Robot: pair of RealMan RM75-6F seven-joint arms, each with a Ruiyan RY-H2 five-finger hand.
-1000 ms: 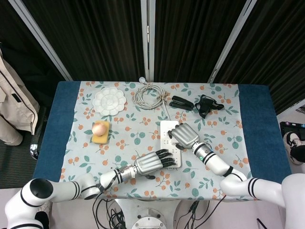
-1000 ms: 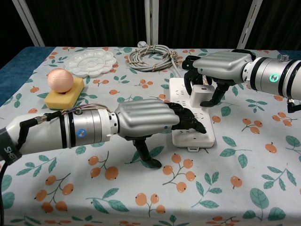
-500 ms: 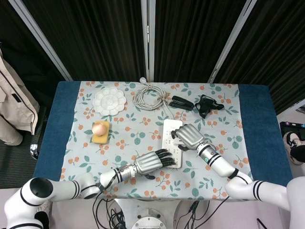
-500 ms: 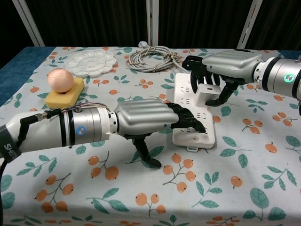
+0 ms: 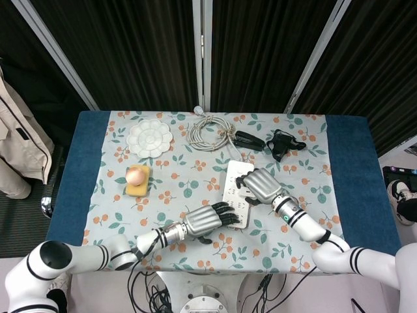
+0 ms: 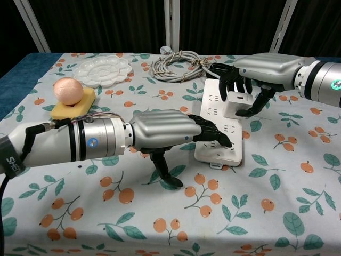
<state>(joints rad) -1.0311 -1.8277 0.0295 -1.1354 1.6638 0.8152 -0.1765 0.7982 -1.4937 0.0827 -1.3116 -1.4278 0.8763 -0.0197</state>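
Adapter [image 6: 238,103] pinched in right robot hand [image 6: 256,74], above power strip [image 6: 213,133].

— Where does the power strip [image 6: 219,127] lie?
— Mid-table, between the left hand [image 6: 171,130] and right hand [image 6: 250,74].
— And behind it?
— The coiled cable [image 6: 178,65]; the palette [image 6: 102,71] lies further left, the onion [image 6: 68,89] on the sponge [image 6: 73,105] before it.

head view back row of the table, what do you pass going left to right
White palette tray → coiled grey cable → black stapler → black strap bundle.
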